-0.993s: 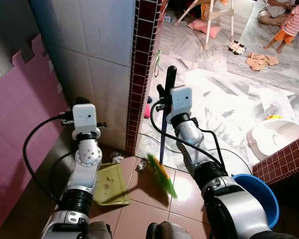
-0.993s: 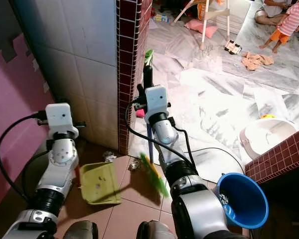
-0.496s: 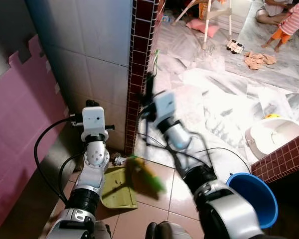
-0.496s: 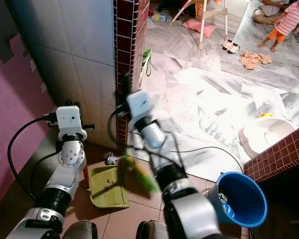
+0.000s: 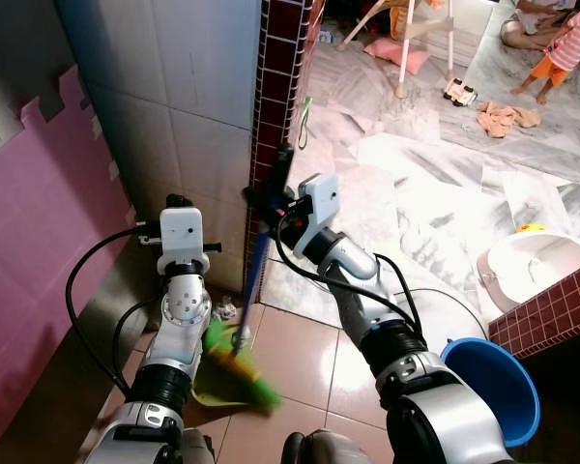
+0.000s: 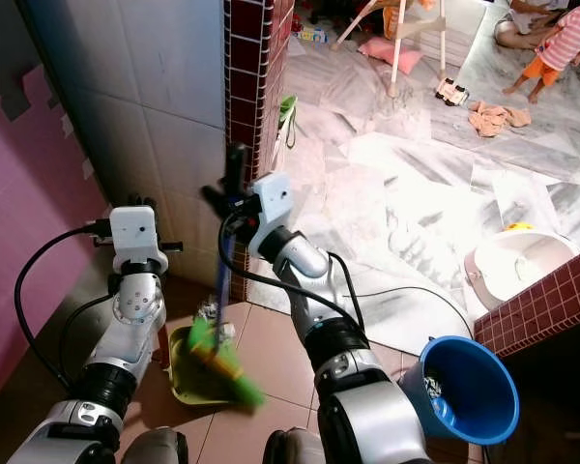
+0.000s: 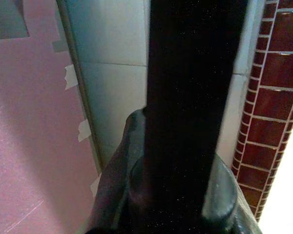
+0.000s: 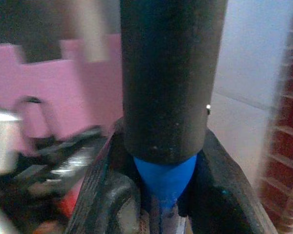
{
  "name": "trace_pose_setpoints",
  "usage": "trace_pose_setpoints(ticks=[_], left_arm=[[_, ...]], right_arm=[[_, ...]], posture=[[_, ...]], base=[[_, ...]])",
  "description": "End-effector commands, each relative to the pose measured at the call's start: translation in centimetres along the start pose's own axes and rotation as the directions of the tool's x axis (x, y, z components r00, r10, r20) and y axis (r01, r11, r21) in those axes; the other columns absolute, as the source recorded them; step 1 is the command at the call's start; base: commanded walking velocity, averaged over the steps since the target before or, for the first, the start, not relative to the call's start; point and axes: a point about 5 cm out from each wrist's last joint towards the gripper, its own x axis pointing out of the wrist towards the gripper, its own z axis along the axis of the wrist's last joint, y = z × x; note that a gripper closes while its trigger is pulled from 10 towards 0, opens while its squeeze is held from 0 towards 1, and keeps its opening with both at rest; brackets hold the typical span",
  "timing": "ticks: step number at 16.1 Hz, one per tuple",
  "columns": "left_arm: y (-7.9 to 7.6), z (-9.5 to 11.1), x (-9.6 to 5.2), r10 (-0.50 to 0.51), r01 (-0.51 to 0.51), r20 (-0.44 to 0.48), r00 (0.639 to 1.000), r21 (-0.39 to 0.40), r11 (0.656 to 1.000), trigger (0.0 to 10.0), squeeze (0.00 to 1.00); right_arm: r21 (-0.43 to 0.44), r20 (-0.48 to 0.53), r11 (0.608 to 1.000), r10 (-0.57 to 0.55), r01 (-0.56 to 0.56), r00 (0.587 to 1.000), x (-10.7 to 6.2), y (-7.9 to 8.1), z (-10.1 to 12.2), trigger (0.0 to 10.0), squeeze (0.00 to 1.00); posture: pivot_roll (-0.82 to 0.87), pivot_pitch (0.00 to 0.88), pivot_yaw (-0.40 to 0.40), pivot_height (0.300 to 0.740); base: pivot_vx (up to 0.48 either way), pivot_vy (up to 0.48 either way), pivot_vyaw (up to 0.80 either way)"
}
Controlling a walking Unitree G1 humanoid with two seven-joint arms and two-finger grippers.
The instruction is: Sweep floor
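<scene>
My right gripper [image 5: 274, 196] is shut on a broom's blue handle [image 5: 256, 261], just below its black top grip [image 8: 168, 73]. The broom's green and yellow head [image 5: 240, 365] is blurred. It hangs low over the yellow-green dustpan [image 6: 186, 383], which rests on the brown floor tiles by the wall's corner. My left gripper [image 7: 180, 185] is raised beside the grey tiled wall, shut on a black handle [image 7: 185, 97] that looks like the dustpan's. A crumpled scrap [image 6: 209, 309] lies at the foot of the corner, just beyond the pan.
A maroon-tiled wall edge [image 5: 275, 106] stands straight ahead, with pink foam mats [image 5: 24, 251] on the left. A blue bucket [image 5: 495, 375] with litter sits at my right, a white basin [image 5: 534, 263] beyond it. A black cable [image 5: 435, 295] crosses the marble floor. People [image 5: 553, 34] sit far right.
My right arm has swung the broom leftward. Its head went from the bare tiles right of the dustpan to over the pan. The left arm shifted slightly nearer the corner.
</scene>
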Motion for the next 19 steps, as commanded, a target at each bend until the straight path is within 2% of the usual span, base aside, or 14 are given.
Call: trace_pose_setpoints(ticks=[1,3,4,5,8,10,12,16,17,19], left_arm=[[-0.8,1.4,0.6,-0.025,0.026,0.071,0.997,-0.008,1.000,10.0,0.00],[-0.8,1.4,0.6,-0.029,0.030,0.071,0.997,-0.010,1.000,10.0,0.00],[-0.9,1.3,0.5,-0.034,0.035,0.069,0.997,-0.013,0.999,10.0,0.00],[-1.0,1.3,0.5,-0.040,0.042,0.068,0.997,-0.017,0.999,10.0,0.00],[-1.3,1.3,0.5,-0.057,0.058,0.068,0.996,-0.021,0.998,10.0,0.00],[-1.3,1.3,0.5,-0.062,0.064,0.067,0.996,-0.021,0.998,10.0,0.00],[-1.4,1.2,0.5,-0.075,0.077,0.063,0.995,-0.025,0.997,10.0,0.00],[-1.6,1.2,0.4,-0.101,0.103,0.057,0.993,-0.041,0.994,10.0,0.00],[-1.6,1.2,0.4,-0.106,0.109,0.058,0.993,-0.042,0.993,10.0,0.00],[-1.8,1.2,0.4,-0.133,0.136,0.057,0.989,-0.055,0.989,10.0,0.00]], right_arm=[[0.062,0.026,0.994,0.094,-0.095,0.995,0.3,0.4,0.8,10.0,0.00],[0.109,0.036,0.977,0.181,-0.184,0.983,0.1,0.3,1.8,10.0,0.00],[0.088,0.045,0.976,0.194,-0.197,0.980,0.1,-0.1,2.5,10.0,0.00],[0.020,0.057,0.983,0.181,-0.182,0.982,0.1,-0.7,3.7,10.0,0.00],[-0.011,0.122,0.991,0.136,-0.136,0.983,0.2,-2.3,6.4,10.0,0.00],[-0.029,0.134,0.992,0.123,-0.121,0.983,-0.2,-3.2,7.4,10.0,0.00],[-0.047,0.216,0.999,-0.012,0.023,0.976,-0.6,-5.3,9.6,10.0,0.00],[-0.061,0.270,0.980,-0.168,0.191,0.948,-1.2,-7.1,10.8,10.0,0.00],[-0.091,0.277,0.965,-0.212,0.245,0.937,-1.4,-7.4,11.0,10.0,0.00],[-0.212,0.241,0.907,-0.313,0.364,0.919,-2.0,-8.1,10.1,10.0,0.00]], posture=[[0.05,0.071,-0.113,0.740],[0.05,0.071,-0.113,0.740],[0.05,0.071,-0.113,0.740],[0.05,0.074,-0.111,0.740],[0.05,0.073,-0.106,0.740],[0.05,0.072,-0.105,0.740],[0.05,0.072,-0.104,0.740],[0.05,0.071,-0.105,0.740],[0.05,0.071,-0.105,0.740],[0.05,0.071,-0.105,0.740]], base=[[0.000,0.000,0.00],[0.000,0.000,0.00],[0.000,0.000,0.00],[0.000,0.000,0.00],[0.000,0.000,0.00],[0.000,0.000,0.00],[0.000,0.000,0.00],[0.000,0.000,0.00],[0.000,0.000,0.00],[0.000,0.000,0.00]])
